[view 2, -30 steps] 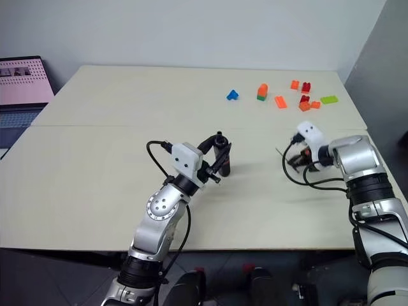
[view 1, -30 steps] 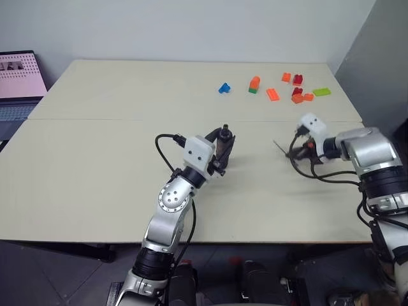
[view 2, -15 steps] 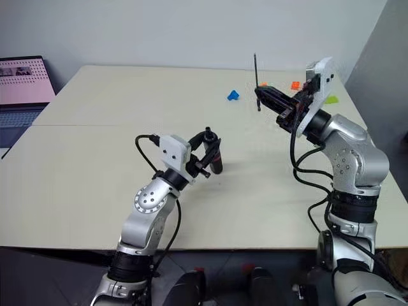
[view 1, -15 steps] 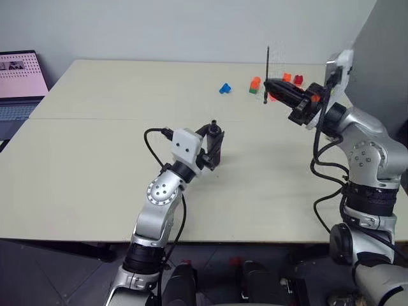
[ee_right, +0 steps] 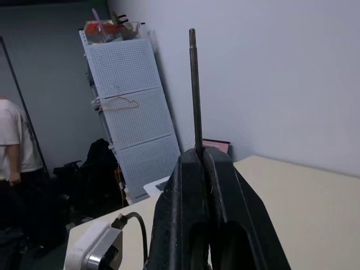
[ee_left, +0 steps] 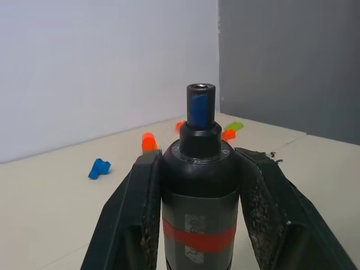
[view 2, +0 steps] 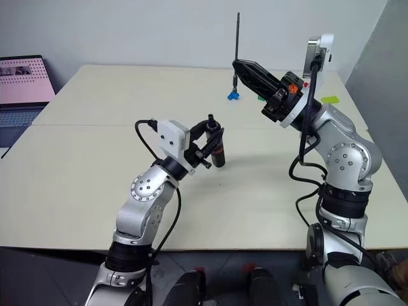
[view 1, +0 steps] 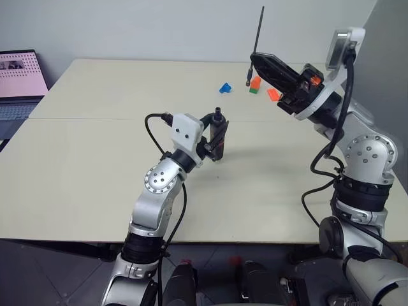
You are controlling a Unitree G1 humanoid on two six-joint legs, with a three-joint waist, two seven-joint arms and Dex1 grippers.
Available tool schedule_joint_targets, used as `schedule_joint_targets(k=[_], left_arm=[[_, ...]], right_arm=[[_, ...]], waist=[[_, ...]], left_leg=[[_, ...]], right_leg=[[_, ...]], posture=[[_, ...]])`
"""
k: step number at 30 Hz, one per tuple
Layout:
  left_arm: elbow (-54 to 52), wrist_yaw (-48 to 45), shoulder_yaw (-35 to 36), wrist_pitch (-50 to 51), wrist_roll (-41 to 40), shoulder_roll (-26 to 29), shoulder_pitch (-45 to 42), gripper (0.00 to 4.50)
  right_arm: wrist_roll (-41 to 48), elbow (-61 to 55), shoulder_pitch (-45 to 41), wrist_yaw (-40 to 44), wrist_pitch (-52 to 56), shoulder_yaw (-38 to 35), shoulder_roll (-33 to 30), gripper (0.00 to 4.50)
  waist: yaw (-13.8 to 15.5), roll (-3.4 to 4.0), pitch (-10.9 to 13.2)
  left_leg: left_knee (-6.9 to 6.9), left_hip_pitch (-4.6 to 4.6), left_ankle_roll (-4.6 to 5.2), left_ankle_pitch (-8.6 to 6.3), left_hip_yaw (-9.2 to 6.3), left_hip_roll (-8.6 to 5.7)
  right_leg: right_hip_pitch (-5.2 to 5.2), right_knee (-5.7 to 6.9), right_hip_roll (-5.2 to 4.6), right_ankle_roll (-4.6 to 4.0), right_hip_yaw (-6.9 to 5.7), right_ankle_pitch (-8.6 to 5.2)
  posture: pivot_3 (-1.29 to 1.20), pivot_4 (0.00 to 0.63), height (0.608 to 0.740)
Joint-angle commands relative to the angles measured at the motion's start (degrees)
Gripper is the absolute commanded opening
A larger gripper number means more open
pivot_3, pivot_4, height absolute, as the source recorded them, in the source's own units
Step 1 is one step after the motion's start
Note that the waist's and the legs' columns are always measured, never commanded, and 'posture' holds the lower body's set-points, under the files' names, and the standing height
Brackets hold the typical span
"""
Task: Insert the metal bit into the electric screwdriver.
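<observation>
Got both fingers clamped, left (view 1: 215, 139) gripping the electric screwdriver (view 1: 218, 134), right (view 1: 255, 60) gripping the metal bit (view 1: 257, 37), so next I need lining up tip-to-socket.

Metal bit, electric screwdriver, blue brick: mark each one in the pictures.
metal bit (ee_right: 194, 90): right wrist view, middle of the rod.
electric screwdriver (ee_left: 198, 185): left wrist view, black body above the red band.
blue brick (view 1: 224, 88): left eye view, its centre.

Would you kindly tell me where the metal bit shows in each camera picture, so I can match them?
Left eye view: bit rising from the right claw, upper right of centre.
Right eye view: bit above that claw, top centre.
Right wrist view: bit upright between the shut fingers, centre.
Left wrist view: I find no bit; the screwdriver is at centre.
Shared landmark: the blue brick, on the table beyond the claws.
</observation>
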Motion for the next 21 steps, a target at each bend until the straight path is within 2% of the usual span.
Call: schedule_joint_targets(k=[1,6,13,21], left_arm=[[-5.0,-2.95,0.58,0.79,-3.47,0.71,-1.72,1.63],[-4.13,-5.69,0.78,0.99,-5.15,1.82,-2.06,1.63],[0.42,-7.54,3.31,0.11,-7.93,1.74,-1.05,1.63],[2.46,-9.29,1.14,-3.6,-3.86,4.11,1.48,1.63]], right_arm=[[1.01,-1.86,-1.08,0.0,-1.82,0.71,-1.46,0.0],[-3.3,-2.8,0.74,1.22,-7.23,4.65,-2.44,0.0],[-4.51,-3.97,4.51,2.01,-10.76,8.44,-1.71,0.0],[-4.89,-2.94,5.72,2.85,-13.12,10.91,-0.51,0.0]], waist=[[-0.01,0.0,0.0],[-0.04,0.0,0.0],[-0.05,0.0,0.0],[-0.04,0.01,0.01]], left_leg=[[0.0,0.0,0.0,0.0,0.0,0.0],[0.0,0.0,0.0,0.0,0.0,0.0],[-0.01,0.0,0.0,0.0,0.0,0.01],[-0.02,-0.01,0.0,0.0,0.0,0.01]], right_leg=[[0.0,0.0,0.0,0.0,0.0,0.0],[-0.01,-0.01,0.0,0.06,0.0,-0.03],[-0.01,-0.02,0.01,0.07,0.0,-0.04],[-0.02,-0.03,0.01,0.05,0.0,-0.03]], posture=[[0.0,0.15,0.74],[0.0,0.15,0.74],[0.0,0.15,0.74],[0.0,0.15,0.74]])
